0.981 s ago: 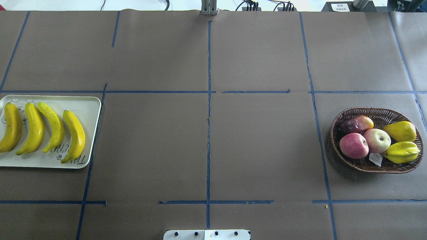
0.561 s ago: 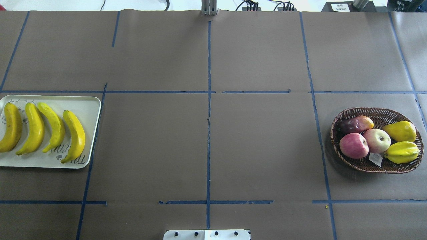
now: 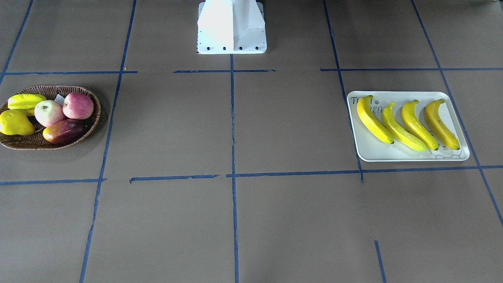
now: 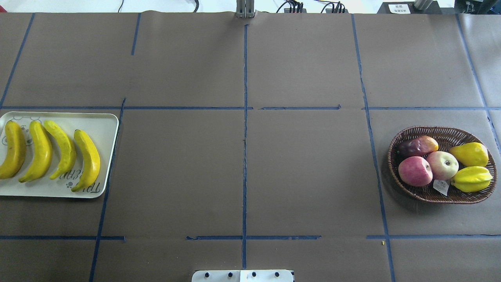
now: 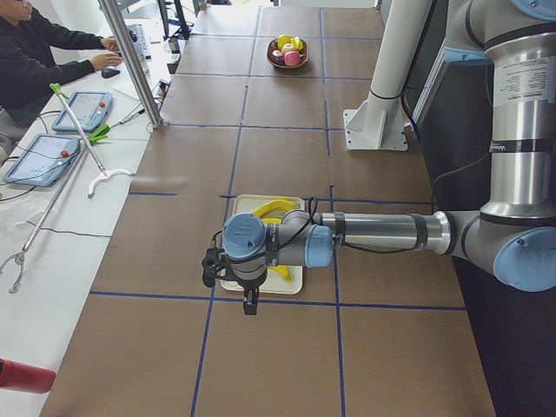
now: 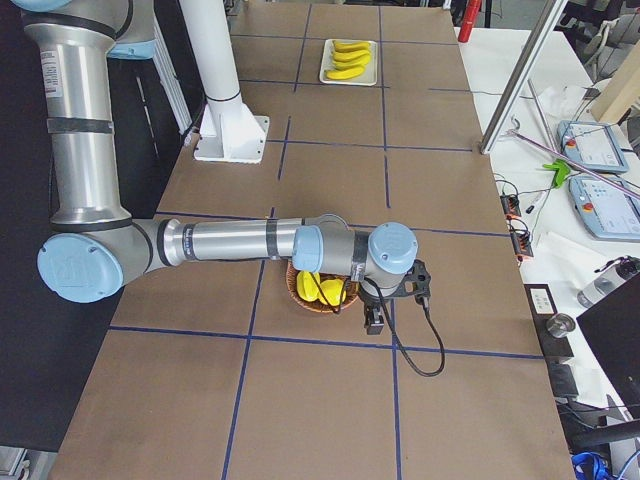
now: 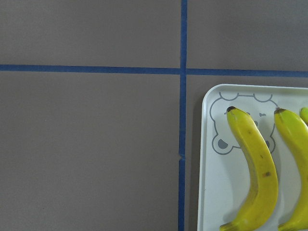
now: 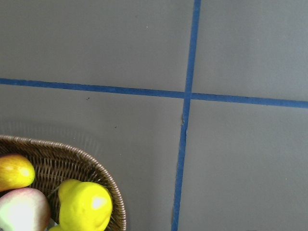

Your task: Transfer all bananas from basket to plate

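Note:
Several yellow bananas (image 4: 51,150) lie side by side on the pale plate (image 4: 105,125), at the left of the overhead view and the right of the front view (image 3: 393,155). The wicker basket (image 4: 442,196) at the far right holds no bananas. My left gripper (image 5: 249,302) hangs above the plate's outer end; its wrist view shows a banana (image 7: 255,168) on the plate (image 7: 211,192). My right gripper (image 6: 375,320) hangs beside the basket (image 6: 310,303), whose rim shows in its wrist view (image 8: 72,159). I cannot tell whether either is open or shut.
The basket holds two apples (image 4: 428,168), a dark mango (image 4: 418,146), a yellow pear (image 4: 469,154) and a starfruit (image 4: 471,178). The robot's white base (image 3: 232,27) stands mid-table. An operator (image 5: 43,52) sits beyond the far table edge with tablets.

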`<state>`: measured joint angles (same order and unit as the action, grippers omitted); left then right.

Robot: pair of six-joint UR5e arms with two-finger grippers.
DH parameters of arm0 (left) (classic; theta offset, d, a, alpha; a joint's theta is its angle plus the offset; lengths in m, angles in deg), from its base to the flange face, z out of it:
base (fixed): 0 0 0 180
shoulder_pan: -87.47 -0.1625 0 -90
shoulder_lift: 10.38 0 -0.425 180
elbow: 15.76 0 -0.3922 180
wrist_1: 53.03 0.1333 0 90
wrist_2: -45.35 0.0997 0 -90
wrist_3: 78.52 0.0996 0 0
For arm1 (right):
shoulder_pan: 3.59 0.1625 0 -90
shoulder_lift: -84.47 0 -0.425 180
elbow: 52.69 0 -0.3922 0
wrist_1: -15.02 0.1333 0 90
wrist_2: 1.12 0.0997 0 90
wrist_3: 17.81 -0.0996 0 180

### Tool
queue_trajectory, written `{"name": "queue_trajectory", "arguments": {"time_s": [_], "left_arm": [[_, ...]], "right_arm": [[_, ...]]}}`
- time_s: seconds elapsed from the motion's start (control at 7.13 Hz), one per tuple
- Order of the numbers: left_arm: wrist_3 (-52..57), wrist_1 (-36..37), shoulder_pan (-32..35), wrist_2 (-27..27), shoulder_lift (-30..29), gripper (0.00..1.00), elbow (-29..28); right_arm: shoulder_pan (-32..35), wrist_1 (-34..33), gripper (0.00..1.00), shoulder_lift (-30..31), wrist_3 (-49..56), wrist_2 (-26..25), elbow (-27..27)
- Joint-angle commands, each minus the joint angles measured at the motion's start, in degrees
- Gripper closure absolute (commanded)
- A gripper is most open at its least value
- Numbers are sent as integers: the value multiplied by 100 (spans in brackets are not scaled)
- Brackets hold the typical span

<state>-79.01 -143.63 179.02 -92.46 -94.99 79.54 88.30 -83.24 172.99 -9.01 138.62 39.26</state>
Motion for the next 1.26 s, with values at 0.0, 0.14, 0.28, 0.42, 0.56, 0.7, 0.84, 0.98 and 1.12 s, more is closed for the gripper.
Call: {"name": "queue_trajectory", "arguments": {"time_s": [0.0,0.14,0.28,0.42,0.56,0.7,0.84,0.98,1.12], "left_arm": [[5,25,12,-10,14,0,23],[-4,25,3,-10,5,0,24],[-21,25,12,-10,-3,0,41],[-21,25,12,-10,-21,0,59],[-39,25,12,-10,-56,0,67],[-39,34,12,-10,-65,0,59],[-39,34,12,-10,-56,0,59],[-39,25,12,-10,-47,0,59],[-39,25,12,-10,-47,0,59]], "right_arm": [[197,0,0,130,-10,-208,-73],[198,0,0,192,-97,-741,-38],[198,105,0,305,-89,-781,-81],[198,654,0,568,-115,-686,-82],[207,868,0,631,-132,-311,-90],[320,844,0,579,-141,-150,-73],[469,635,0,527,-176,-123,-3],[496,120,0,326,-177,-62,24],[523,36,0,298,-168,-61,33]]}}
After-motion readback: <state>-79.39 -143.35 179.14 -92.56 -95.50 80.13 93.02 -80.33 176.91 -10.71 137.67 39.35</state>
